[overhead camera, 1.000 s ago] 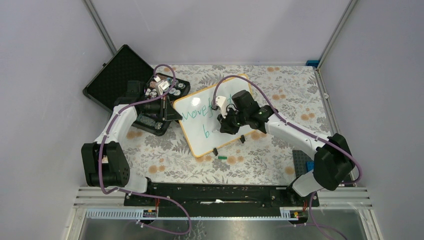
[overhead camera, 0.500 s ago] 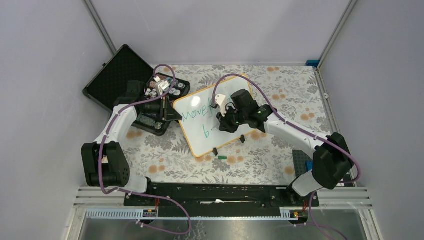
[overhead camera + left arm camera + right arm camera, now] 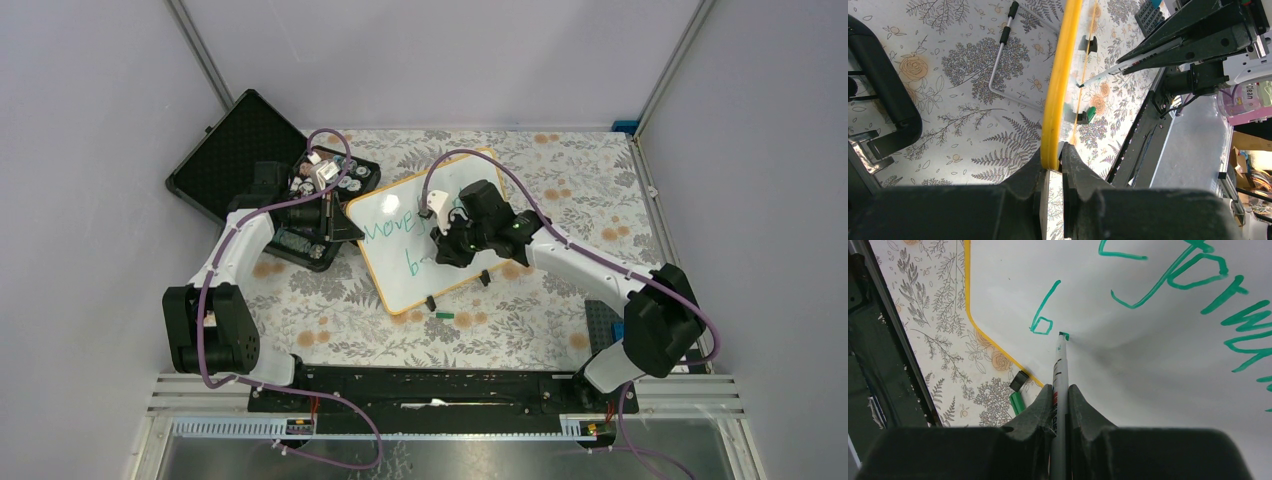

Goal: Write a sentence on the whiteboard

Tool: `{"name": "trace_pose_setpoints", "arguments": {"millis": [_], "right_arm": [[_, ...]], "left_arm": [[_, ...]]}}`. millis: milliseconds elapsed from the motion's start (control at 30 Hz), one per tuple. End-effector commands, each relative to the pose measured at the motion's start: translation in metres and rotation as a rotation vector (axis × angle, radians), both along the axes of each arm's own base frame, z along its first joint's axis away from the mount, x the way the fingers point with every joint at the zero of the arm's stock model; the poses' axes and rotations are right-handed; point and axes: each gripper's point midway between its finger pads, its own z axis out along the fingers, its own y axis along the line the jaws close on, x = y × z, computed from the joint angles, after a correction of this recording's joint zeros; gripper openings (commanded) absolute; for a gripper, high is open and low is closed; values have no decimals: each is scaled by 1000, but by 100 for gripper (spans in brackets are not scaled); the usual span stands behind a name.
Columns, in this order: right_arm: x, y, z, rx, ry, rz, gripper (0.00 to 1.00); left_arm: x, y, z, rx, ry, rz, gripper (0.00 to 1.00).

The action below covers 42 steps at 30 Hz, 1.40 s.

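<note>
Left tool (image 3: 1053, 166) is pinched on the board (image 3: 1062, 75) at its yellow rim, which runs straight ahead of it. Right tool (image 3: 1060, 395) clamps the marker (image 3: 1060, 360), its tip on the board just past the sentence's (image 3: 1042, 315) "b". The board looks light, stiff and slick, and would likely skid under pen pressure, so the rim hold suits.

Part of the sentence (image 3: 392, 229) behind the right arm (image 3: 562, 256)

Rectangular whiteboard (image 3: 412, 290), orange-yellow rim, turned diagonally. Green sentence (image 3: 392, 229) in two lines: "Move f…" partly hidden above, lone "b" below.
</note>
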Motion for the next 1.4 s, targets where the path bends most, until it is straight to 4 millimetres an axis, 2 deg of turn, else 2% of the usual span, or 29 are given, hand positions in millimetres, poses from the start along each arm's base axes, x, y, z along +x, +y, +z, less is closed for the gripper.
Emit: {"name": "trace_pose_setpoints", "arguments": {"millis": [0, 433, 700, 1033, 1367], "right_arm": [[10, 11, 9, 20, -50, 4, 0], [0, 0, -8, -34, -44, 23, 0], [1, -10, -11, -68, -76, 11, 0], [15, -19, 4, -73, -129, -36, 0], [22, -9, 15, -42, -135, -35, 0]], "left_arm": [[15, 11, -7, 111, -132, 18, 0], [17, 11, -7, 110, -131, 17, 0], [17, 11, -7, 109, -128, 18, 0], [17, 11, -7, 108, -127, 18, 0], [16, 11, -7, 110, -130, 18, 0]]}}
